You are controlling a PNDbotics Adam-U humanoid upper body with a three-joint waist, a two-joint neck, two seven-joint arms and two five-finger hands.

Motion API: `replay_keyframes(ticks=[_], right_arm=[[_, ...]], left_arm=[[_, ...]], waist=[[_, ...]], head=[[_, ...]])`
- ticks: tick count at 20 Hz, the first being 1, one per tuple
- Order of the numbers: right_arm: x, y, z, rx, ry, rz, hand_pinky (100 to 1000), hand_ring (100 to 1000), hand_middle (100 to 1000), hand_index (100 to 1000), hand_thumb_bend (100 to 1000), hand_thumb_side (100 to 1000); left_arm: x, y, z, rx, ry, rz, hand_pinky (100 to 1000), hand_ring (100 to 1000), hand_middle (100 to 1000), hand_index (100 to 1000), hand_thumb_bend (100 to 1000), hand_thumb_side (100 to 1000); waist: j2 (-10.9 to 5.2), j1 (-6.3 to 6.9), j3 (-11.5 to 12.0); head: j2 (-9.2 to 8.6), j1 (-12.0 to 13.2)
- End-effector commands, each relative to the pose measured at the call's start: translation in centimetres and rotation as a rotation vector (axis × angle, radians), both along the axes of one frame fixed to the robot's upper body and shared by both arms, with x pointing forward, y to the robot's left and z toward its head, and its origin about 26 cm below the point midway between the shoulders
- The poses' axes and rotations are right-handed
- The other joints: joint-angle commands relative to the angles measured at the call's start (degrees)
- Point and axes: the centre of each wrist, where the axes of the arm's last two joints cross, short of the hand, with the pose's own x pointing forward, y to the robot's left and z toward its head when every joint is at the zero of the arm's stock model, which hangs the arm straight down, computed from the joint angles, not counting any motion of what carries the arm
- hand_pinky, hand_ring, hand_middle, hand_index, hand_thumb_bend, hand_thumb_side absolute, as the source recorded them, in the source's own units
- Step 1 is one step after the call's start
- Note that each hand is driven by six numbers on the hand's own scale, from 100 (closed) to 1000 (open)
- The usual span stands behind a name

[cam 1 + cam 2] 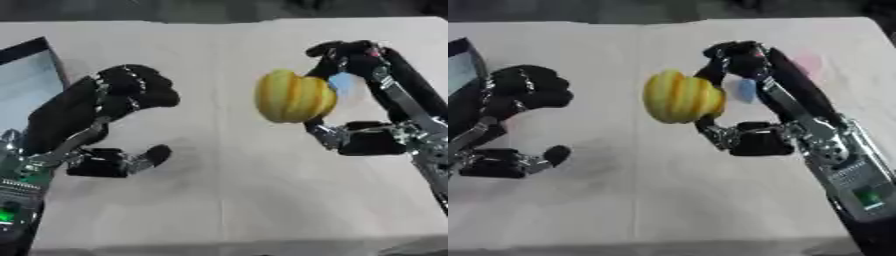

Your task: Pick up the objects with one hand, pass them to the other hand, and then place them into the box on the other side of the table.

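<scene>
Behind yellow fruit (293, 97), blue object (746, 91)

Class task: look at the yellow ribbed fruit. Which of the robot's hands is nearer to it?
Right. The right hand holds the yellow fruit between fingers and thumb; the left hand, curled and holding nothing, is apart from it beside the box.

light: even, bright | shadows: soft on table (227, 200) | focus: overall soft blur
</scene>
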Motion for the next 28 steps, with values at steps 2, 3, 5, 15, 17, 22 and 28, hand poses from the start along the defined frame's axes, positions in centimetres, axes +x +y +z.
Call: replay_keyframes(ticks=[2, 3, 5, 15, 17, 22, 28], right_arm=[[-0.4, 1.4, 1.3, -0.007, 0.027, 0.121, 793, 419, 402, 429, 100, 113], [-0.5, 1.7, 1.5, -0.008, 0.040, 0.140, 793, 416, 401, 428, 100, 111], [-0.5, 2.1, 1.7, -0.008, 0.065, 0.170, 793, 410, 399, 426, 100, 106], [-0.7, 3.5, 2.2, -0.022, 0.173, 0.259, 788, 391, 395, 422, 100, 100], [-0.7, 3.7, 2.3, -0.026, 0.197, 0.269, 789, 389, 395, 422, 100, 100], [-0.8, 4.1, 2.5, -0.033, 0.258, 0.277, 776, 377, 393, 420, 100, 100], [-0.8, 4.7, 3.0, -0.043, 0.283, 0.285, 753, 374, 395, 422, 100, 100]], left_arm=[[-0.1, -0.1, 1.1, 0.016, -0.037, -0.034, 834, 785, 717, 880, 350, 100], [-0.1, -0.2, 1.2, 0.016, -0.037, -0.038, 834, 785, 717, 880, 348, 100], [-0.1, -0.3, 1.3, 0.011, -0.037, -0.045, 835, 786, 717, 879, 347, 100], [0.5, -1.2, 1.5, -0.047, -0.015, -0.077, 850, 790, 717, 878, 315, 100], [0.6, -1.3, 1.5, -0.049, -0.012, -0.085, 851, 790, 718, 878, 313, 100], [0.7, -1.4, 1.5, -0.050, 0.000, -0.093, 858, 792, 718, 878, 295, 100], [0.9, -1.5, 1.3, -0.048, 0.008, -0.095, 861, 792, 718, 878, 289, 100]], waist=[[-0.88, 0.09, 0.3], [-0.86, 0.10, 0.4], [-0.82, 0.08, 0.6], [-0.73, -0.19, 1.3], [-0.69, -0.19, 1.4], [-0.59, -0.17, 1.7], [-0.55, -0.32, 2.0]], head=[[-0.14, -0.5], [-0.14, -0.5], [-0.14, -0.7], [-0.14, -1.1], [-0.14, -1.2], [-0.14, -1.5], [-0.14, -1.8]])
